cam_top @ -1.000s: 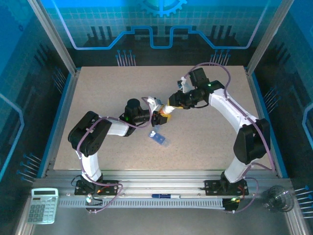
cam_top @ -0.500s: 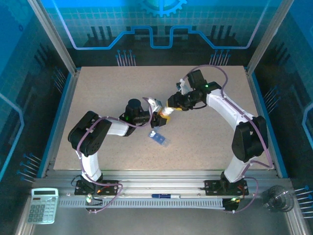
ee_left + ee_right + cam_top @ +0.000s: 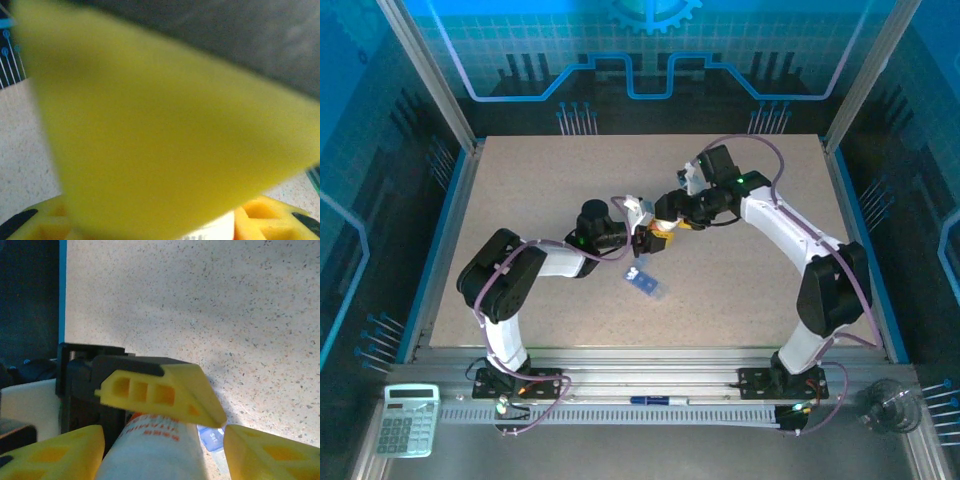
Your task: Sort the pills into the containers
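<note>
L fingers (image 3: 160, 390) clamped on base end of white bottle (image 3: 150, 450). R fingers (image 3: 270, 452) straddle bottle body, grip can't tell. Pill box (image 3: 646, 285) flat on desk (image 3: 540, 190), just base-ward of both fingers, long axis diagonal. L arm nearer, so bottle prob needs tipping over box.

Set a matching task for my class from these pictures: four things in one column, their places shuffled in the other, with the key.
Things
1. pill box
2. bottle
3. calculator
4. pen

Places
A. near left corner, off the table
B. lifted above the table's middle
C. near edge, centre, on the frame
D. lying on the table, nearer than the bottle

Pairs: 1-D, 2-B, 3-A, 4-C
</note>
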`<state>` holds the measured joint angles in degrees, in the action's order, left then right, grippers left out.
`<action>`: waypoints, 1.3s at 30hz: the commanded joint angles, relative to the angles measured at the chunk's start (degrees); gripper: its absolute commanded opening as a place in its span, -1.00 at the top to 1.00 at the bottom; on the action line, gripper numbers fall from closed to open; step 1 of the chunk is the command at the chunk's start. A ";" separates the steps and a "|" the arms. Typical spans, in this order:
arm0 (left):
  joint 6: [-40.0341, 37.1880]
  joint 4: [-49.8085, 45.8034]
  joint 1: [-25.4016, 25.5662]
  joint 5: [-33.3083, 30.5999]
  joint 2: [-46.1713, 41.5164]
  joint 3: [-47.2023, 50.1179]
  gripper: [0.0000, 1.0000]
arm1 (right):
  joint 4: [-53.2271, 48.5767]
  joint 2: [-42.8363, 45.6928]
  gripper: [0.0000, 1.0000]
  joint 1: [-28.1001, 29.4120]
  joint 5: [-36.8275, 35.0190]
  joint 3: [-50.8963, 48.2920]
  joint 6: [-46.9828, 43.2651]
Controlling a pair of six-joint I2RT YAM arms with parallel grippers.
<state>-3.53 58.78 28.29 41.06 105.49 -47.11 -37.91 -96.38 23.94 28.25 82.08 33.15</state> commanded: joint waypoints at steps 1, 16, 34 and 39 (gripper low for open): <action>-0.34 5.66 0.25 1.49 -1.79 -1.40 1.00 | -1.24 2.79 -0.47 -0.04 -1.39 2.29 -0.75; 10.93 17.98 -0.33 -2.01 0.95 -2.00 1.00 | 13.89 16.39 -0.89 -6.19 0.39 -3.35 -0.11; 19.60 21.46 -0.22 -5.12 1.70 -4.83 1.00 | 29.35 15.69 -0.79 -5.44 1.44 -8.06 -3.51; 19.44 21.46 -0.17 -5.02 1.74 -4.59 1.00 | 24.06 13.51 -0.74 -3.43 -0.44 -5.06 -6.92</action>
<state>15.14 77.49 28.29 36.67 106.34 -50.37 -11.09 -82.28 19.42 28.73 74.24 29.52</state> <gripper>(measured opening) 0.454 0.872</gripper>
